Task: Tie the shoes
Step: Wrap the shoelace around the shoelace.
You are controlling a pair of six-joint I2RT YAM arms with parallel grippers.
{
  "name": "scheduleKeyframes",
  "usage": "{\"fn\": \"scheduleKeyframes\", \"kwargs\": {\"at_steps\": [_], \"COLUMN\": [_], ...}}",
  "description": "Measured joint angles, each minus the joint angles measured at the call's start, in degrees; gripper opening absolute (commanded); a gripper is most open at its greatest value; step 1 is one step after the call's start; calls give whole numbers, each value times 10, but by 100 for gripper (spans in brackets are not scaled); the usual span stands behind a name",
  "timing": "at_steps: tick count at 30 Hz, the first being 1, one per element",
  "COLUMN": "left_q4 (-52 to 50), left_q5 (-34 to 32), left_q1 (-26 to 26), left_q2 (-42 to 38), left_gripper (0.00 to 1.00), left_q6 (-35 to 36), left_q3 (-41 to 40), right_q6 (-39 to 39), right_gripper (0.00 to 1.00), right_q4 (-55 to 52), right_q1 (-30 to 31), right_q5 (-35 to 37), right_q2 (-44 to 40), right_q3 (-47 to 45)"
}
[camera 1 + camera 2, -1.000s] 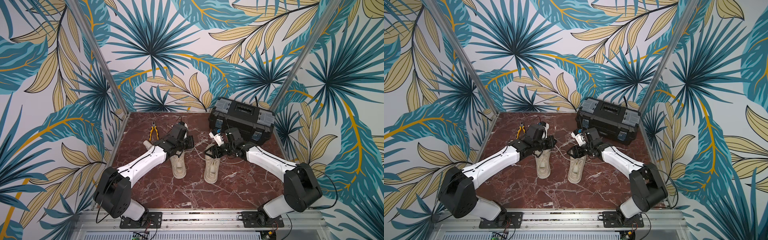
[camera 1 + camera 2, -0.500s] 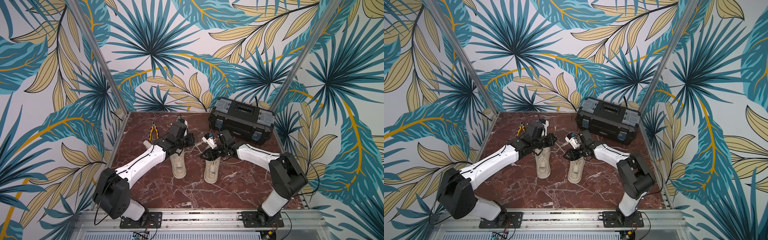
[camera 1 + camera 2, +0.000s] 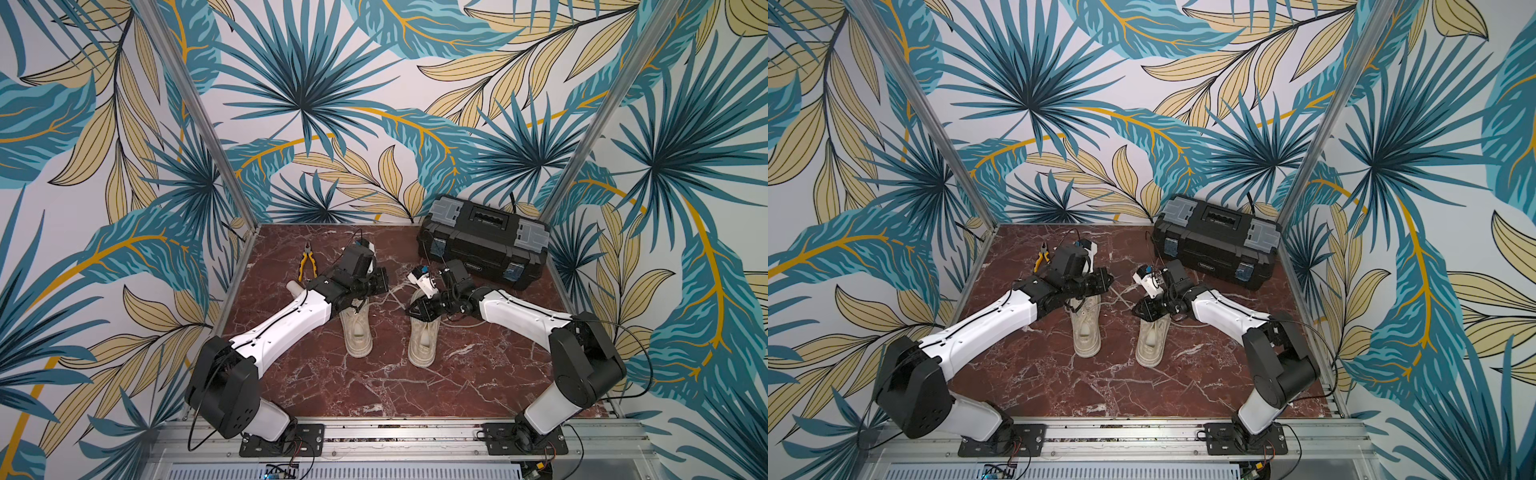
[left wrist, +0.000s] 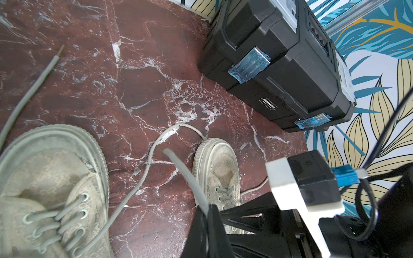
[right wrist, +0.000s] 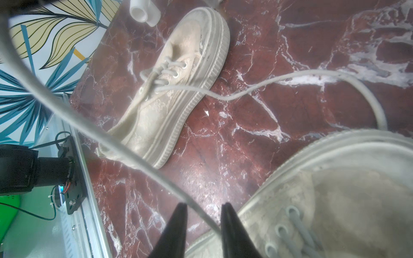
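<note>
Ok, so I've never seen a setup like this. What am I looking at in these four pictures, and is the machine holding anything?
This is a robot with two black-and-white arms, each ending in a two-fingered gripper. Two pictures look down on the whole scene from above. The other two come from small cameras on the arms' wrists, close to the fingers.

On the red marble table stand two worn beige shoes with loose laces. A black toolbox and yellow-handled pliers sit toward the back.

In the left wrist view, the left gripper is pinched shut on a lace end. In the right wrist view, the right gripper has its fingers apart, and a stretch of lace runs between them, not yet pinched.
</note>
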Motion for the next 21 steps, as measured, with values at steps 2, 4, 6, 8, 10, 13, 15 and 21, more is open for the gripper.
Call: {"fn": "scheduleKeyframes", "kwargs": {"at_steps": [2,4,6,8,10,13,15,21], "left_q4": [0,0,0,0,0,0,0,-2], "left_q5": [0,0,0,0,0,0,0,0], "left_q1": [0,0,0,0,0,0,0,0], "left_q2": [-2,-4,-5,-5,-5,-5,-5,-5], "left_gripper": [0,0,0,0,0,0,0,0], "left_q6": [0,0,0,0,0,0,0,0], "left_q3": [0,0,0,0,0,0,0,0], "right_q6": [-1,-1,-1,-2,-3,-5,-7,-9], "right_gripper": [24,24,25,25,25,20,15,0], "right_q4": [-4,-9,-10,-10,-10,-12,-13,-14], "right_q1": [0,0,0,0,0,0,0,0], "right_q5": [1,0,0,0,0,0,0,4], "right_q2": [0,0,0,0,0,1,2,2], "right_q3": [0,0,0,0,0,0,0,-4]}}
